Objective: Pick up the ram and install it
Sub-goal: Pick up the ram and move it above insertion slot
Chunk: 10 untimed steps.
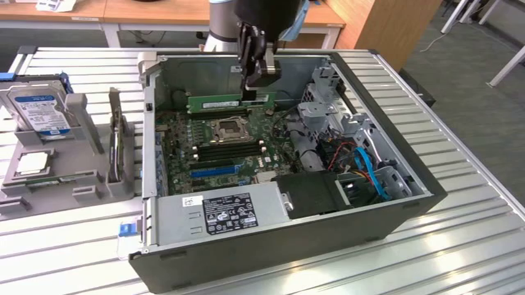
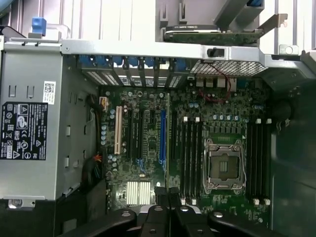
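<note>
Nearest me is the power supply point(image 1: 221, 212), against the near wall of the open case point(image 1: 287, 252), which stands in the middle of the table point(image 1: 459, 246). By the table's edge on the exterior view's left, a grey holder point(image 1: 82, 184) carries a drive point(image 1: 37, 110) and a square chip point(image 1: 33, 163).

Inside the case, the gripper point(image 1: 250, 86) is pinched narrow on the top edge of the ram point(image 1: 232, 102). The ram hangs level above the board, on the near side of the socket point(image 1: 228, 129) and about mid-case, and sits in no slot.

My worries: the grip is nearer one end, so the ram could pivot or slip if one end catches a clip. If it comes down off the slot line, it would jam or scrape the board. The gripper's body could also knock the far wall.

Counted across: one holder, one drive, one chip, one case, one supply, two rams and one socket. There are two banks of slots point(image 1: 225, 149), one on each side of the socket. There are four slots in each bank. A few blue cables point(image 1: 373, 172) lie toward the case's wall on the exterior view's right.
</note>
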Tool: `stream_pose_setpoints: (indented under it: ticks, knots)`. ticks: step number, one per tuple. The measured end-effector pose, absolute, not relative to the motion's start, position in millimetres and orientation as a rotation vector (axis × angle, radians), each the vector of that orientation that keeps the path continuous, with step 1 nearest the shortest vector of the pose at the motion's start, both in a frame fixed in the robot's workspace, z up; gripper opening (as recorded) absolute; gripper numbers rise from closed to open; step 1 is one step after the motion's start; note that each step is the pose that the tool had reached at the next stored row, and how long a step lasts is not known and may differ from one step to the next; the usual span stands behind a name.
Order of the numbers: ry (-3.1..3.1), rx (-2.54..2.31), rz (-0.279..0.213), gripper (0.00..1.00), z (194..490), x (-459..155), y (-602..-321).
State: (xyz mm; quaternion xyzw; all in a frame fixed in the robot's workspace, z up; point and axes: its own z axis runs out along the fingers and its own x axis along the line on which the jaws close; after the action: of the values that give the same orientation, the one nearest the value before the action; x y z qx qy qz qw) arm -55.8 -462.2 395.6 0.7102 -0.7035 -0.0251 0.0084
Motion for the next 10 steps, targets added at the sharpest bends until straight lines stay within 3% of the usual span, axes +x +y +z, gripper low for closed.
stream_pose_setpoints:
  ticks: [10]
  knots:
    - [-2.198, 2.219, -0.078, 0.12, 395.5, -42.3, -462.2]
